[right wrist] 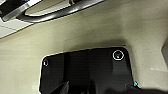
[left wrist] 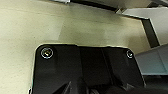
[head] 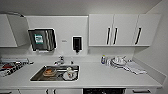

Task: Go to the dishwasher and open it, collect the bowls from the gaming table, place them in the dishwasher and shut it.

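Observation:
I face a white kitchen counter (head: 100,75) with a steel sink (head: 37,76) set into it. Under the counter's front edge, right of the middle, runs a dark strip (head: 103,90) that looks like the top of the dishwasher; its front is out of view. The bowls and the gaming table are out of view. In the sink lie an orange-brown dish (head: 49,72) and a white dish (head: 68,74). Both wrist views look down on pale floor (left wrist: 50,25) (right wrist: 100,32) past the robot's dark plate.
White wall cabinets with black handles (head: 100,30) hang at the upper right. A towel dispenser (head: 42,39) and a black soap dispenser (head: 77,43) are on the wall. A tap (head: 60,60), stacked white dishes (head: 117,61) and a cloth (head: 136,68) stand on the counter. A side wall closes the right.

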Controlling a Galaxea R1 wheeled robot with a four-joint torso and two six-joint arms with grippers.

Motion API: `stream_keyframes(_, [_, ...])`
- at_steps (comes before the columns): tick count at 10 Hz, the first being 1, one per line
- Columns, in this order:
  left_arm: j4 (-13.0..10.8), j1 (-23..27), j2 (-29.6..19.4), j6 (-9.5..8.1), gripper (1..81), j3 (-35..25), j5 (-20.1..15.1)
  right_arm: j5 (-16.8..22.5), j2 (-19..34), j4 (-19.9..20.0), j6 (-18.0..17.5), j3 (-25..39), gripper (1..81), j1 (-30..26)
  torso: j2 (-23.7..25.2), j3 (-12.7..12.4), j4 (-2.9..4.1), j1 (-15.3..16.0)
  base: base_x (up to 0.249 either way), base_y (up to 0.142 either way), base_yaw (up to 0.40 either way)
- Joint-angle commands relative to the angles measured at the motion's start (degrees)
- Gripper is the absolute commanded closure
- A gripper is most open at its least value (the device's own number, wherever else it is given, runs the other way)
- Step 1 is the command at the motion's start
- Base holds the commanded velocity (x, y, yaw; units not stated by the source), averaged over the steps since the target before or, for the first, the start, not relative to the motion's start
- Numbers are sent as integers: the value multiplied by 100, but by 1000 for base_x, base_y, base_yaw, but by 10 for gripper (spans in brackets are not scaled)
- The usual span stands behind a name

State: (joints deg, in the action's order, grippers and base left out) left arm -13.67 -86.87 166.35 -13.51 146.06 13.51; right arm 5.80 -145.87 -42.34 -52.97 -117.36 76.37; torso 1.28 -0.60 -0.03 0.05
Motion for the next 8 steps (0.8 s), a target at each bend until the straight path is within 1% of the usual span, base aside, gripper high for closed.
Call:
stream_keyframes(1, [13,307,-49,15,10,-15,-199,105,-424,-187,58,-740,10,-232,0,0,0,0,0,0,0])
stream_keyframes(2, [13,306,-40,15,10,-15,-199,105,-708,-257,50,-1155,10,-188,0,0,0,0,0,0,0])
stream_keyframes(3, [13,315,-40,15,10,-15,-199,105,-875,-293,59,-1366,10,-153,0,0,0,0,0,0,0])
stream_keyframes(4, [13,306,-49,24,10,-15,-199,105,-998,-362,59,-1516,10,-135,573,0,0,369,0,0,0])
stream_keyframes(6, [22,306,-58,15,10,-15,-199,105,-1069,-389,59,-1587,10,-135,715,-2,0,455,0,0,0])
stream_keyframes(8, [22,306,-67,15,10,-15,-199,105,-1069,-389,59,-1578,10,-144,1095,-2,0,691,0,0,0])
